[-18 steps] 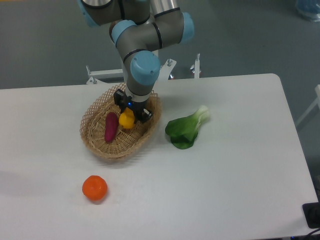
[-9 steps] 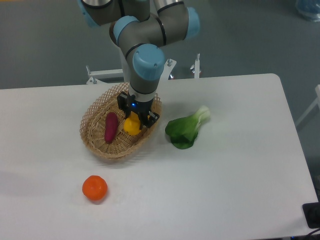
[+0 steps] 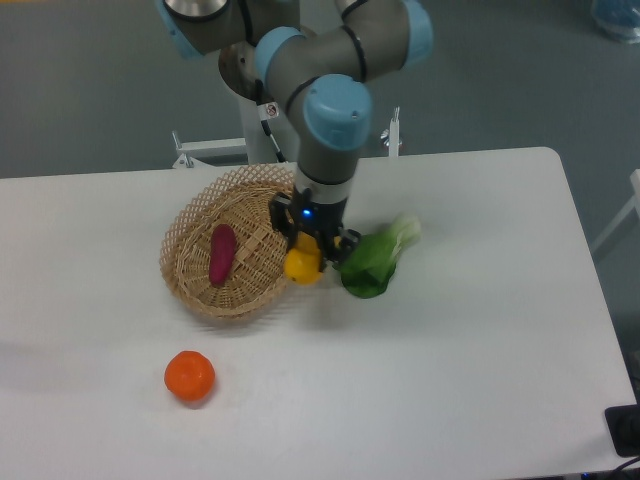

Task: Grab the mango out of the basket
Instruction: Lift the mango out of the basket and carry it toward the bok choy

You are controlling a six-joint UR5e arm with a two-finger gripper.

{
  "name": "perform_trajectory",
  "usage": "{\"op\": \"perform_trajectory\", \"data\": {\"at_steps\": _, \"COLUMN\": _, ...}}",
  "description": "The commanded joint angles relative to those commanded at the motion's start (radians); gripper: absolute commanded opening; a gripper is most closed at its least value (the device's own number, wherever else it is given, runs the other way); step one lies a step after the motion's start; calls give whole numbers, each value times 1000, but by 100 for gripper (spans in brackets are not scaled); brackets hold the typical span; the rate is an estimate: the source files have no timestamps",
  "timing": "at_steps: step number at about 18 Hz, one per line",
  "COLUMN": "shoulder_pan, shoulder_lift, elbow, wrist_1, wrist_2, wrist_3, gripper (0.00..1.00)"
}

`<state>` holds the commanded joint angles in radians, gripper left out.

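The yellow mango (image 3: 302, 265) is held in my gripper (image 3: 307, 252), which is shut on it. It hangs over the right rim of the tan wicker basket (image 3: 190, 285), between the basket and the leafy green. The gripper's black fingers cover the mango's top. The basket sits left of centre on the white table and holds only a slim purple-red vegetable (image 3: 222, 254).
A green leafy vegetable (image 3: 373, 257) lies just right of the gripper, close to the mango. A round orange fruit (image 3: 190, 377) sits on the table in front of the basket. The table's back edge runs behind the basket.
My gripper has carried the mango up and rightward out of the basket's middle to over its right rim. The purple vegetable and the other items have not moved.
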<state>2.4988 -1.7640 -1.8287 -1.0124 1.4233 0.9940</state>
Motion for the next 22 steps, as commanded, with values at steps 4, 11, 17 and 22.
{"op": "perform_trajectory", "data": {"at_steps": 4, "shoulder_pan": 48, "shoulder_lift": -34, "elbow": 38, "wrist_1": 6, "wrist_2": 35, "wrist_3": 3, "gripper": 41}}
{"op": "perform_trajectory", "data": {"at_steps": 11, "shoulder_pan": 63, "shoulder_lift": -104, "elbow": 100, "wrist_1": 21, "wrist_2": 75, "wrist_3": 84, "gripper": 42}}
{"op": "perform_trajectory", "data": {"at_steps": 17, "shoulder_pan": 63, "shoulder_lift": -163, "elbow": 192, "wrist_1": 12, "wrist_2": 118, "wrist_3": 147, "gripper": 45}}
{"op": "perform_trajectory", "data": {"at_steps": 22, "shoulder_pan": 74, "shoulder_lift": -186, "elbow": 230, "wrist_1": 8, "wrist_2": 131, "wrist_3": 167, "gripper": 45}}
